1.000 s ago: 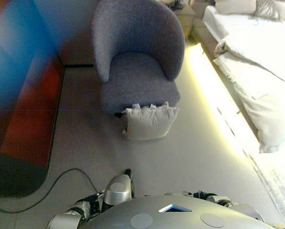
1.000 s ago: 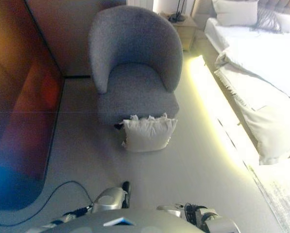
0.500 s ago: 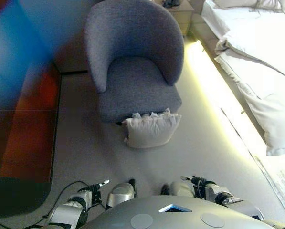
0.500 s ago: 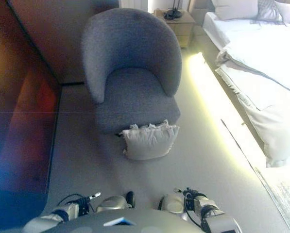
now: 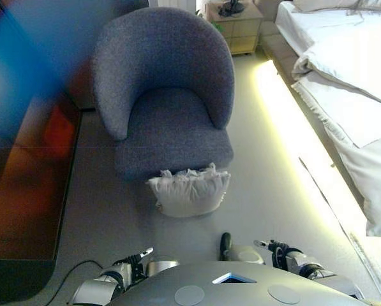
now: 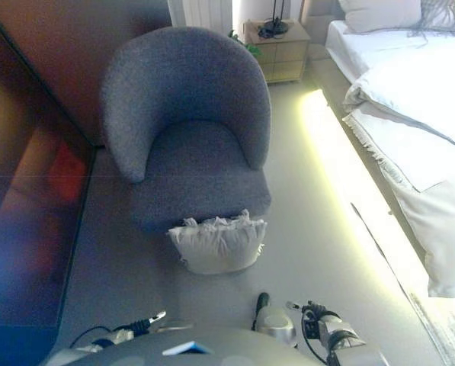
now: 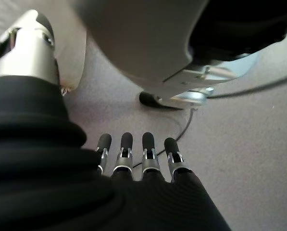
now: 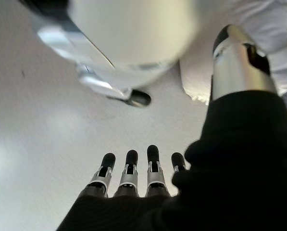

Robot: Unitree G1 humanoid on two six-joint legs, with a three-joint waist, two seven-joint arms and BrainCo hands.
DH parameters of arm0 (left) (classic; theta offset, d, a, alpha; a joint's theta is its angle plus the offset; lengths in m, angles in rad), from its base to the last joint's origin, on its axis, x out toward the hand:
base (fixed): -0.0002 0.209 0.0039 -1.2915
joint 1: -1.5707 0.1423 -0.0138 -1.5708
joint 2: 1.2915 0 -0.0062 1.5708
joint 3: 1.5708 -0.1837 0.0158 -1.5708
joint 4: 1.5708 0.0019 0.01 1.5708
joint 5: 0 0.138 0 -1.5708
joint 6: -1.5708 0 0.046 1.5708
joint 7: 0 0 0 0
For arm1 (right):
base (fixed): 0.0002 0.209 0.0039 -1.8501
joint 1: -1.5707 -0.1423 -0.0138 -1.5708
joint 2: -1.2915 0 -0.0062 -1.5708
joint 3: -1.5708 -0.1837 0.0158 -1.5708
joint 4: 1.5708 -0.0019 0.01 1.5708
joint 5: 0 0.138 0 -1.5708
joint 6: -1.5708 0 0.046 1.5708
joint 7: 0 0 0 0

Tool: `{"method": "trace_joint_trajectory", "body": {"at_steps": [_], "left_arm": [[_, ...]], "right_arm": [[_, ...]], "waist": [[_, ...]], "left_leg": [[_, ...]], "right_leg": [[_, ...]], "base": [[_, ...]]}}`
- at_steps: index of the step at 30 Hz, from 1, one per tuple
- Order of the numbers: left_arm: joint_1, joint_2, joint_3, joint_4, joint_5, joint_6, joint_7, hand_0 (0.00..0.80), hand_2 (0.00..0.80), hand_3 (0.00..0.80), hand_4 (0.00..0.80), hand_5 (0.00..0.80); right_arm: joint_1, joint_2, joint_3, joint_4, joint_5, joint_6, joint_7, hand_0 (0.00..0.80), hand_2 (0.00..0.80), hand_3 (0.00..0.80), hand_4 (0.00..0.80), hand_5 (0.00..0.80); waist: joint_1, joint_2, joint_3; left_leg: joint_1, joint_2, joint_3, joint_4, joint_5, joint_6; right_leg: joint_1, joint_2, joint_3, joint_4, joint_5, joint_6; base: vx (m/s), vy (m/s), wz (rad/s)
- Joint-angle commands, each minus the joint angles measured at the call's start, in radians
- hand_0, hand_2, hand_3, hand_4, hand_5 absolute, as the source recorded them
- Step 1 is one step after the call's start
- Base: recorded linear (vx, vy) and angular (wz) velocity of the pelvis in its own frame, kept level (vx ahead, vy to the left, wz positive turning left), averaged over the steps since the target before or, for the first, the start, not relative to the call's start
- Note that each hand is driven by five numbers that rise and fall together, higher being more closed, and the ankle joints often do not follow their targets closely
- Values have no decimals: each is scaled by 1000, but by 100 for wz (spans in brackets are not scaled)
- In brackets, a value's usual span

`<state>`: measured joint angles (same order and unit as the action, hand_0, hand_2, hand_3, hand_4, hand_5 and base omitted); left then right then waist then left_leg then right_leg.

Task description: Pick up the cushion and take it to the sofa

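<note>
A white frilled cushion (image 5: 189, 191) stands on the floor and leans against the front of the grey tub armchair (image 5: 168, 121). It sits just ahead of me, slightly left of centre. Both hands hang low at my sides, well short of the cushion. My left hand (image 7: 133, 156) shows in the left wrist view with straight fingers over bare floor and nothing in it. In the right wrist view my right hand (image 8: 133, 173) is likewise straight-fingered and holds nothing.
A bed (image 5: 350, 70) with white covers runs along the right, with a lit strip (image 5: 292, 127) at its base. A wooden nightstand (image 5: 233, 25) stands behind the armchair. A dark glossy cabinet (image 5: 24, 166) lines the left side.
The camera has moved closer and the picture has shifted: armchair and cushion sit lower and further left. The cushion still leans on the chair. Both forearms now show at the bottom edge.
</note>
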<state>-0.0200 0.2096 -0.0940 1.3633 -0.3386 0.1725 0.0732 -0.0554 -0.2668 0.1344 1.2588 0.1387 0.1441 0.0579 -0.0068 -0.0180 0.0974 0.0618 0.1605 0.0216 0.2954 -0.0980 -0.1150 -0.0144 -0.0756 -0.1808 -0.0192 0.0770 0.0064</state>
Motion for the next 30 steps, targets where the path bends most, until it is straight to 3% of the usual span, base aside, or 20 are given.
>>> {"method": "trace_joint_trajectory", "body": {"at_steps": [1, 4, 8, 9, 11, 13, 16, 18, 21, 24, 26, 30], "left_arm": [[-21, 8, -10, -12, -40, -35, 48, 0, 0, 0, 0, 0], [-31, 8, -28, -24, -73, -61, 70, 0, 0, 0, 0, 0], [-54, 1, -47, -44, -35, -80, 58, 0, 0, 0, 0, 0], [-53, -4, -50, -45, -32, -84, 59, 0, 0, 0, 0, 0], [-54, -8, -48, -47, -23, -91, 61, 0, 0, 0, 0, 0], [-62, -6, -51, -48, -15, -90, 72, 0, 0, 0, 0, 0], [-88, 8, -76, -49, 15, -76, 108, 0, 0, 0, 0, 0], [-107, 32, -94, -69, -21, -66, 155, 0, 0, 0, 0, 0], [-174, 57, -107, -99, -70, -80, 197, 0, 0, 0, 0, 0], [-223, 56, -136, -109, -74, -132, 209, 0, 0, 0, 0, 0], [-252, 56, -158, -125, -108, -159, 238, 0, 0, 0, 0, 0], [-317, 69, -190, -158, -103, -197, 284, 0, 0, 0, 0, 0]], "right_arm": [[-22, -20, 47, 29, 17, 23, -17, 0, 0, 0, 0, 0], [-52, -39, 41, 44, 30, 30, -22, 0, 0, 0, 0, 0], [-57, -46, 51, 49, 66, 25, -42, 0, 0, 0, 0, 0], [-61, -48, 51, 48, 72, 20, -48, 0, 0, 0, 0, 0], [-74, -50, 52, 44, 85, 15, -60, 0, 0, 0, 0, 0], [-89, -43, 54, 32, 95, 15, -79, 0, 0, 0, 0, 0], [-92, -32, 35, 16, 147, -1, -120, 0, 0, 0, 0, 0], [-82, -27, 22, 3, 142, 3, -105, 0, 0, 0, 0, 0], [-99, -18, 54, 1, 99, -43, -102, 0, 0, 0, 0, 0], [-148, -26, 69, -6, 124, -51, -142, 0, 0, 0, 0, 0], [-190, -39, 89, -9, 97, -71, -174, 0, 0, 0, 0, 0], [-273, -59, 125, -26, 97, -99, -274, 0, 0, 0, 0, 0]], "waist": [[13, -23, 31], [16, 7, 47], [31, 56, 81], [34, 64, 87], [31, 74, 93], [23, 81, 93], [7, 85, 108], [-4, 69, 120], [-2, 57, 139], [-5, 58, 177], [-9, 61, 205], [-13, 59, 247]], "left_leg": [[-114, -5, 55, 184, -7, 66], [-93, -9, 77, -49, 33, 45], [-152, 71, 60, -303, 248, -26], [-158, 89, 56, -337, 268, -31], [-155, 115, 64, -335, 259, -30], [-144, 128, 91, -309, 210, -26], [-173, 142, 109, -211, 173, -49], [-209, 138, 118, -125, 133, -48], [-216, 132, 139, -139, 111, -36], [-308, 154, 110, -79, 106, -55], [-384, 179, 84, -28, 109, -72], [-483, 196, 50, 2, 120, -85]], "right_leg": [[-48, -107, 4, 73, -70, 46], [-17, -111, -20, 57, -90, 62], [49, -94, -26, 33, -130, 63], [69, -96, -24, 33, -147, 61], [77, -110, -24, 56, -179, 62], [47, -146, -33, 118, -201, 77], [-5, -206, -32, 231, -233, 110], [10, -240, 1, 214, -206, 153], [-9, -285, 4, 150, -131, 195], [-72, -299, 31, 131, -95, 200], [-130, -296, 50, 148, -98, 203], [-234, -293, 68, 186, -105, 209]], "base": [[126, -4, 12], [137, 147, 18], [171, 215, 37], [227, 242, 38], [214, 298, 30], [149, 391, -7], [139, 318, -46], [148, 97, -25], [-7, 31, -8], [-80, -10, -10], [-56, -31, -5], [-47, -56, -7]]}}
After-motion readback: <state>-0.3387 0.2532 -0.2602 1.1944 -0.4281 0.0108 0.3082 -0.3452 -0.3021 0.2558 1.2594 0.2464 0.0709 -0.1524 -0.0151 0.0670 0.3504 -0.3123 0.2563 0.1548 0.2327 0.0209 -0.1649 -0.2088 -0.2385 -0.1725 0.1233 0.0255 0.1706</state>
